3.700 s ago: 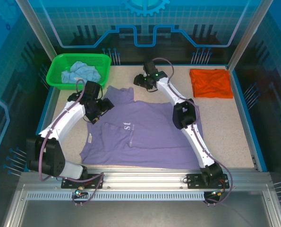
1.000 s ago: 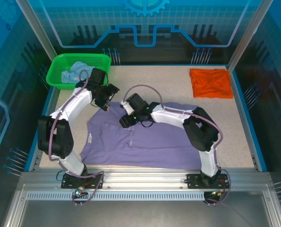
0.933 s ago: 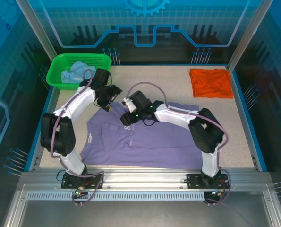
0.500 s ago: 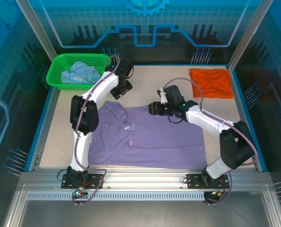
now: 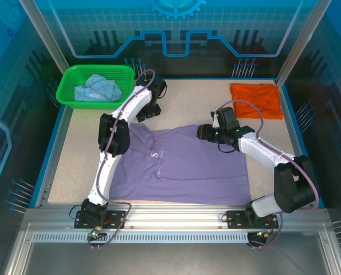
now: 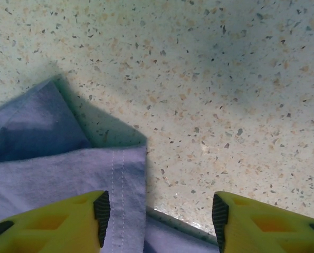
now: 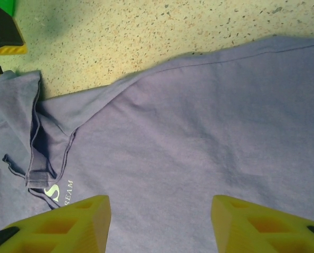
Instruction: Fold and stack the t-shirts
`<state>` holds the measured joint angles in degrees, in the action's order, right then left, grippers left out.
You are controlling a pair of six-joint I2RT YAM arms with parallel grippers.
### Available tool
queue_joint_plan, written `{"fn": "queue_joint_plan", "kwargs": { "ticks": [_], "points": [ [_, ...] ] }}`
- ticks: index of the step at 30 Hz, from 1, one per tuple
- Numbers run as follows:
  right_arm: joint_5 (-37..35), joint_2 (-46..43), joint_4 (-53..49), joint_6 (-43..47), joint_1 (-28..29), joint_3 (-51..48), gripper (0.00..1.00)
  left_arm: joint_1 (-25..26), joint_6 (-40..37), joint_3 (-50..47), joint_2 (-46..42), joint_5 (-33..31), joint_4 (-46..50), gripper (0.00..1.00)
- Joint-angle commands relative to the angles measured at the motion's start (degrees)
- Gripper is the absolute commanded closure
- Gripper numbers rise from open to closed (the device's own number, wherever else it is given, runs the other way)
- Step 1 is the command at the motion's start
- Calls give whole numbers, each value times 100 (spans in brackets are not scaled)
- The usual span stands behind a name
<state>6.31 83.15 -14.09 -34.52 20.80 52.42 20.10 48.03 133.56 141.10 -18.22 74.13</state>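
Observation:
A lavender t-shirt [image 5: 181,166] lies spread flat mid-table, its white lettering [image 5: 154,156] near the collar. My left gripper [image 5: 146,113] hovers open over the shirt's far left corner. In the left wrist view, the stitched hem [image 6: 120,174] lies by the left finger, with bare table between the open fingers of the left gripper [image 6: 159,216]. My right gripper [image 5: 204,133] stands open above the shirt's far edge, and in its wrist view that gripper [image 7: 161,216] has lavender cloth [image 7: 199,132] under it. An orange t-shirt [image 5: 256,100] lies folded at the back right. A light blue t-shirt [image 5: 95,87] is crumpled in the basket.
The green basket [image 5: 70,86] stands at the back left corner. Speckled table [image 5: 187,100] shows between the lavender shirt and the back wall. Blue frame rails edge the table on the left, right and back.
My right gripper moved from the shirt's left centre to its far right edge. The left arm stretched toward the back and its fingers narrowed. The shirt now lies flatter, collar and lettering showing.

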Motion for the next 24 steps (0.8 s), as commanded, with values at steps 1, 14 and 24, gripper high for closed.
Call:
{"fn": "queue_joint_plan", "kwargs": {
  "ticks": [1, 14, 24],
  "points": [
    [114, -50, -102, 39, -76, 37, 47, -40, -33, -15, 178, -82, 251, 45],
    [296, 58, -137, 60, -129, 75, 47, -198, -176, -305, 410, 246, -139, 51],
    [240, 60, -234, 60, -138, 123, 48, -296, -356, -629, 366, 288, -380, 59]
  ]
}}
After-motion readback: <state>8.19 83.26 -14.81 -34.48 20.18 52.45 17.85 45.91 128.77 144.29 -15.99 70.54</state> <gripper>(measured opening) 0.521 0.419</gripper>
